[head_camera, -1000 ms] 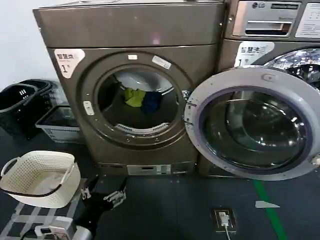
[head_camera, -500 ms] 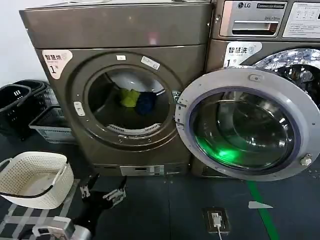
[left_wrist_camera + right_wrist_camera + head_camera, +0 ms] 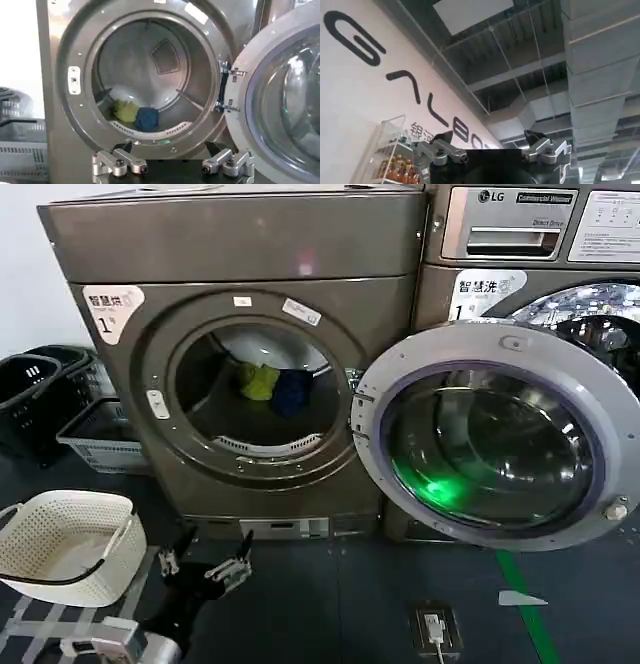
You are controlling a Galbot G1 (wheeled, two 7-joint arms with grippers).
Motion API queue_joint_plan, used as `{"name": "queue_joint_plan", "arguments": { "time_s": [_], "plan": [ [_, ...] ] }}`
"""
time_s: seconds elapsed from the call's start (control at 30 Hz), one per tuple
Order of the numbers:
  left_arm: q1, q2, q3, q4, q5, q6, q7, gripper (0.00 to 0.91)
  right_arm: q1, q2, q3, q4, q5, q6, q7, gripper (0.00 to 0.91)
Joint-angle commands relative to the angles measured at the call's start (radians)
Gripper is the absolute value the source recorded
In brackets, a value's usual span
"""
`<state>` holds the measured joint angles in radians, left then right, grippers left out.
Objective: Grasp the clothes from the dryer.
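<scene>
The dryer (image 3: 250, 244) is the bronze-grey machine with a "1" label, and its round port stands open. Inside the drum lie the clothes: a yellow-green piece (image 3: 258, 380) and a dark blue piece (image 3: 291, 392), touching each other. The left wrist view looks straight into the port at the yellow-green piece (image 3: 125, 111) and the blue piece (image 3: 147, 118). My left gripper (image 3: 203, 562) hangs low over the floor in front of the dryer, open and empty (image 3: 168, 146), well short of the port. My right gripper (image 3: 488, 135) is open and empty, pointing up at a ceiling.
The dryer's glass door (image 3: 495, 434) is swung wide to the right, covering the LG machine (image 3: 530, 244). A white perforated basket (image 3: 65, 544) sits on the floor at left, with black baskets (image 3: 30, 389) and a grey crate (image 3: 100, 434) behind. A floor socket (image 3: 435, 626) lies at front right.
The head view has shifted, so the dryer now sits further left in it. The left gripper has edged slightly toward the dryer, still open. A green glint now shows in the door glass.
</scene>
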<state>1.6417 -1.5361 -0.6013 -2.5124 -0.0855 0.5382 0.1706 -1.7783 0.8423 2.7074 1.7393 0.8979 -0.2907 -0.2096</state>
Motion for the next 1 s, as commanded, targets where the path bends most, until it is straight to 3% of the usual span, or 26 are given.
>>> {"name": "queue_joint_plan", "arguments": {
  "time_s": [0.03,1.0],
  "plan": [
    [-0.002,0.002,0.006,0.007,0.0,0.0,0.004,0.907,-0.001,0.0,0.002,0.001,0.003,-0.001,0.003,0.907],
    [-0.008,0.009,0.017,0.006,0.003,-0.002,0.0,0.907,-0.009,-0.004,0.01,0.011,0.026,-0.003,0.024,0.907]
  ]
}}
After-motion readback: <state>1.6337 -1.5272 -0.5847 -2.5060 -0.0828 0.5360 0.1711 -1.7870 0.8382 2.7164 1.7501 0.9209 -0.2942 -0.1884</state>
